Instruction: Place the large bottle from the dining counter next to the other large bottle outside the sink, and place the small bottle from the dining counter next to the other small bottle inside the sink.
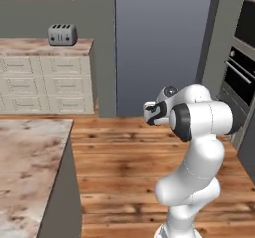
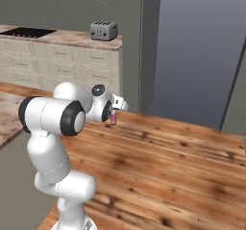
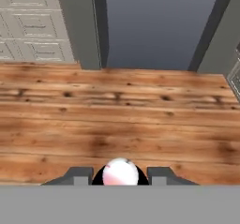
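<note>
Wooden floor stretches ahead; the jaws are closed on what looks like the small pink bottle, hanging downward, carried well clear of the marbled desk.

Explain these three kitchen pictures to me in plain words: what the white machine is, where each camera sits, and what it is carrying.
The white machine is a robot arm on a base that can drive. Two cameras ride on that base behind the arm, one to its left and one to its right. The third sits on the hand and looks along the gripper, down at the wooden floor. The gripper is shut on a small pinkish bottle, seen end-on in the hand view as a round pale cap between the two dark tips. A toaster stands on the pale cabinet counter. The marbled dining counter lies at the left.
</note>
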Available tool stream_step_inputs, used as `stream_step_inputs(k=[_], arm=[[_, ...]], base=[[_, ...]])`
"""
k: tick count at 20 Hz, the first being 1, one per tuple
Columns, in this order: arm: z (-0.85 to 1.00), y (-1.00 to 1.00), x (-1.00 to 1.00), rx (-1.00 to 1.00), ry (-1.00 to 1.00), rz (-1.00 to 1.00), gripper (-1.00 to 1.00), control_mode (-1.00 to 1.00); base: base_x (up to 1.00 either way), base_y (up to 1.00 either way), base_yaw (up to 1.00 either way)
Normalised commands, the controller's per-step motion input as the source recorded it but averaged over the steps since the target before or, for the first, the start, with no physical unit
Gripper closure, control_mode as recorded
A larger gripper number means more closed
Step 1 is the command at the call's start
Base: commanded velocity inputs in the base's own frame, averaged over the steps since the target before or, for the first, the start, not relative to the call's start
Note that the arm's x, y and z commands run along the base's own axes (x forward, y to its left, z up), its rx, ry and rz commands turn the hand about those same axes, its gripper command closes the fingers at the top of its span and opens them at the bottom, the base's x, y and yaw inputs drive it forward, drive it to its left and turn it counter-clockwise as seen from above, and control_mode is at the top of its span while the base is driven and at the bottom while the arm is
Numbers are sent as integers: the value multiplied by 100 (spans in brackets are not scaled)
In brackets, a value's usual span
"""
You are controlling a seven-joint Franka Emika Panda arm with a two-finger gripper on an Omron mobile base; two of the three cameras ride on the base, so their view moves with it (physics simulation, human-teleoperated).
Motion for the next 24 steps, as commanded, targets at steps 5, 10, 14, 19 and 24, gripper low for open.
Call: stream_step_inputs(k=[5, 10, 14, 19, 24], arm=[[0, 0, 0, 0, 0, 0, 100, 100], [0, 0, 0, 0, 0, 0, 100, 100], [0, 0, 0, 0, 0, 0, 100, 100], [0, 0, 0, 0, 0, 0, 100, 100], [0, 0, 0, 0, 0, 0, 100, 100]], base=[[87, -14, 23], [92, -13, 21], [92, 0, 25], [97, 0, 29], [87, 5, 32]])
